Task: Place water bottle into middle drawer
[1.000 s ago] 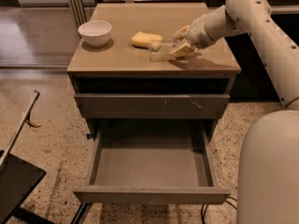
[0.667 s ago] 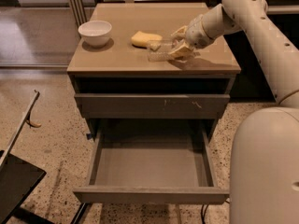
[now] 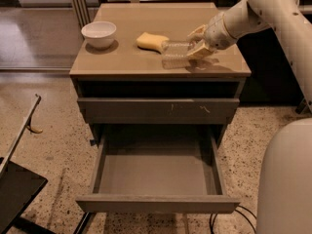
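"While the arm (image 3: 263, 9) reaches in from the upper right, what's the surface looking like?"

"Tan cabinet top (image 3: 126, 65), smooth, with a slight sheen. White bowl (image 3: 99, 34) at the left, yellow sponge (image 3: 152, 41) in the middle, and just right of it the water bottle (image 3: 174, 48), lying on its side. The gripper (image 3: 195, 44) has it: one finger behind, one in front, pinching the bottle's right end. A faint shadow sits on the top right under the bottle."

"And the room around it?"

"Speckled stone floor (image 3: 53, 126) all round, dark furniture behind. Below the top there's a shadowed slot, then a closed drawer front with pale scratches (image 3: 156, 110), then the middle drawer (image 3: 156, 204) pulled well out toward us, its flat grey floor showing."

"Edges – how much room?"

"The bottle is back from the front edge, toward the right side. The drawer's side walls are low and its mouth is wide. The robot's pale body (image 3: 287, 179) stands near the drawer's right front corner, with cables (image 3: 222, 221) on the floor by it – a dark slanted object (image 3: 14, 194) at lower left, well apart from the drawer."
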You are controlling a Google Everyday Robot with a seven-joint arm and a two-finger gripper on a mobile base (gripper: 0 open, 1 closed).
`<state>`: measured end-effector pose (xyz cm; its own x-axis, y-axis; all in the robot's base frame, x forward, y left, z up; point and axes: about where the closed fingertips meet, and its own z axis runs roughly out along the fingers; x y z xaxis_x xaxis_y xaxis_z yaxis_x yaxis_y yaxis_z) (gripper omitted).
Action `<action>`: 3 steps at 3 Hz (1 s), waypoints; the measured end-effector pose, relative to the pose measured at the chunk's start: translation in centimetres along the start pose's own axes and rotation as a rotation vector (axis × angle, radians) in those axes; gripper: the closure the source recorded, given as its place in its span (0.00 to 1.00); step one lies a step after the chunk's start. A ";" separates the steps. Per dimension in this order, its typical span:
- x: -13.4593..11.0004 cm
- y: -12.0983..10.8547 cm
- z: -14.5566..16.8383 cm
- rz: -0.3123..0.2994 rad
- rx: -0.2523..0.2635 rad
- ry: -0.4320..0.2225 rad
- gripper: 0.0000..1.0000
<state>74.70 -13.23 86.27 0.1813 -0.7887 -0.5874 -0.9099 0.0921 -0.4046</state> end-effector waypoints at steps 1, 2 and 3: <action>0.1 1.5 -3.6 -0.004 0.044 -0.006 1.00; 0.6 4.9 -7.4 0.009 0.066 -0.005 1.00; 1.9 9.1 -9.9 0.048 0.040 -0.001 1.00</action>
<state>63.07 -19.88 88.46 0.1381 -0.7820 -0.6078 -0.9019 0.1543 -0.4035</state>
